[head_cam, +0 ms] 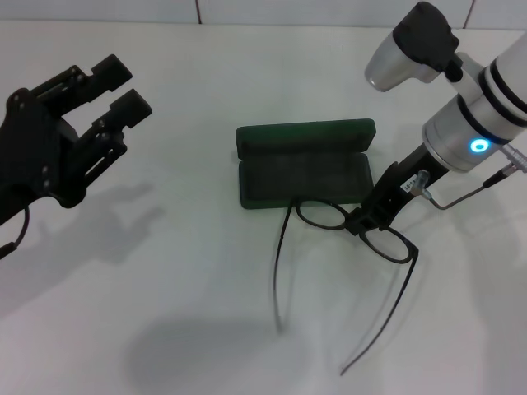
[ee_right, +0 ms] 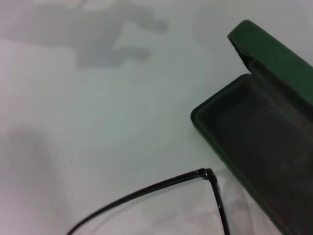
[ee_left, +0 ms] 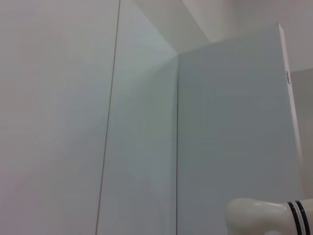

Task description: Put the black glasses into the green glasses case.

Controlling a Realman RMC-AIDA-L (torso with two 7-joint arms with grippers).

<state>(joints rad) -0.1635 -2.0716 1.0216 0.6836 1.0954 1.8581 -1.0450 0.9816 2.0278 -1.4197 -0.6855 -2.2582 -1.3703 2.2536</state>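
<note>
Because the black glasses (head_cam: 354, 226) are a thin wire frame with long slender temples splayed open toward you on the bench (head_cam: 189, 329), expect them to be very light, springy and easy to bend or flick away. They lie just in front of the open green glasses case (head_cam: 303, 169), the nearer lens overlapping its front edge. Your right gripper (head_cam: 368, 216) is down at the bridge between the two lenses, and its jaws are still closing on the frame there, though the contact itself is hard to make out. That stiff middle is the place to hold, not a temple or a lens. Lift gently, since the temples will dangle and may catch the case rim. Your left gripper (head_cam: 115, 90) hangs well off to the side, jaws partly open, holding nothing.
</note>
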